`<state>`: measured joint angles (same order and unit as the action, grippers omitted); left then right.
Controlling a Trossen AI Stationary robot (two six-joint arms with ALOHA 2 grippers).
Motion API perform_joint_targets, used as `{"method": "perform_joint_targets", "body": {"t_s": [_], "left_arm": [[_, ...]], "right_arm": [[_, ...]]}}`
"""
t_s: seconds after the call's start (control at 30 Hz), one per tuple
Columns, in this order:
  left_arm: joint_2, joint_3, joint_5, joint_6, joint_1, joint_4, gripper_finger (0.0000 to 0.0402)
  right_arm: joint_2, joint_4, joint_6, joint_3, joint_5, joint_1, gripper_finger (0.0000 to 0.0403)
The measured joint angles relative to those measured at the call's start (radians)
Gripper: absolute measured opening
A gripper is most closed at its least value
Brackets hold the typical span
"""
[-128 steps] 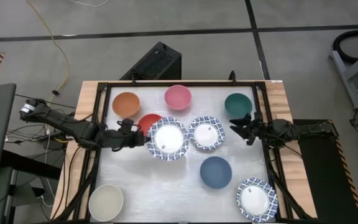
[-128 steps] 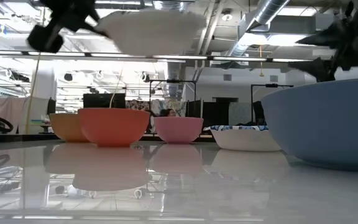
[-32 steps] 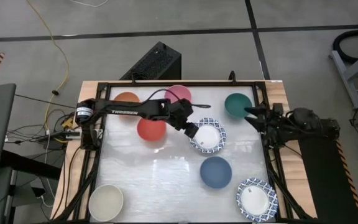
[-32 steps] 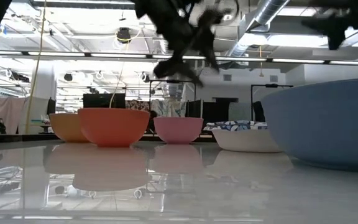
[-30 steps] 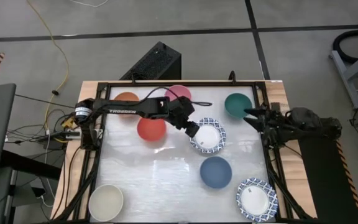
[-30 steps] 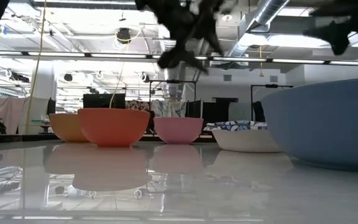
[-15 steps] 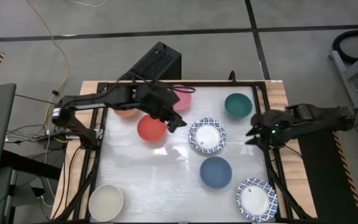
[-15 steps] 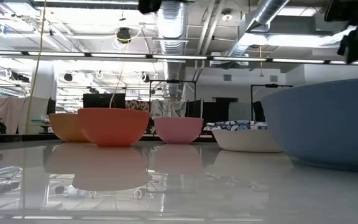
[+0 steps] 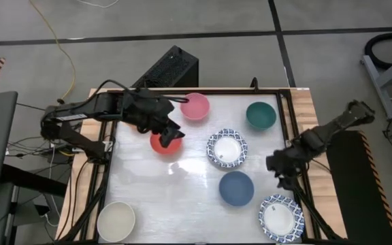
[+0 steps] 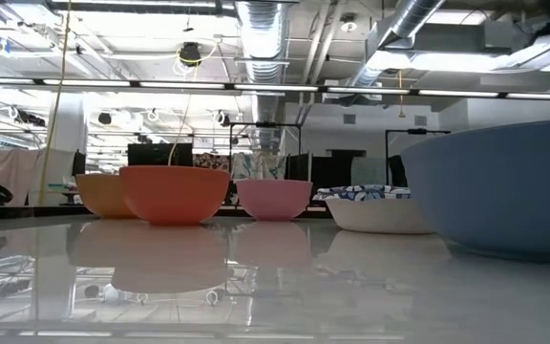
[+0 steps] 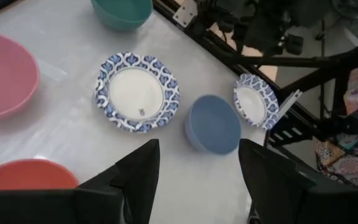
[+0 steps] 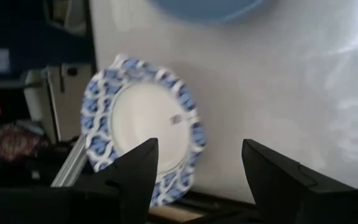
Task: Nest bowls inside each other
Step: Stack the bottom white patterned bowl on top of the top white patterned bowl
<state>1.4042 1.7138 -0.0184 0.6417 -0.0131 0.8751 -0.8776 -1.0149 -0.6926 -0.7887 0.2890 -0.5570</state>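
While your left gripper [image 9: 172, 135] hangs open and empty over the red bowl [image 9: 162, 143], your right gripper [image 9: 275, 165], also spread wide, hovers between the blue bowl [image 9: 236, 188] and, seemingly, the corner patterned bowl [image 9: 281, 218] on the surface [image 9: 182, 197].

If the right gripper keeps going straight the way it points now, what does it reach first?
Probably the white bowl with the blue-patterned rim at the table's near right corner: its right part shows between the open right gripper fingers in the right wrist view. Depth is unclear; nothing else shows in between.
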Motion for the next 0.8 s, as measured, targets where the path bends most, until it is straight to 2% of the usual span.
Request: {"method": "perform_joint_targets", "body": {"t_s": [0.2, 0.37, 0.8], "left_arm": [[-0.013, 0.0, 0.0, 0.005, 0.021, 0.012, 0.0208], [-0.013, 0.0, 0.0, 0.005, 0.027, 0.033, 0.0208], [-0.013, 0.0, 0.004, -0.001, 0.026, 0.065, 0.0208]], "right_arm": [[-0.062, 0.065, -0.153, 0.027, -0.032, -0.177, 0.0254], [-0.142, 0.086, -0.195, 0.028, -0.107, -0.265, 0.0254], [-0.361, 0.164, -0.19, 0.028, -0.135, -0.288, 0.0254]]}}
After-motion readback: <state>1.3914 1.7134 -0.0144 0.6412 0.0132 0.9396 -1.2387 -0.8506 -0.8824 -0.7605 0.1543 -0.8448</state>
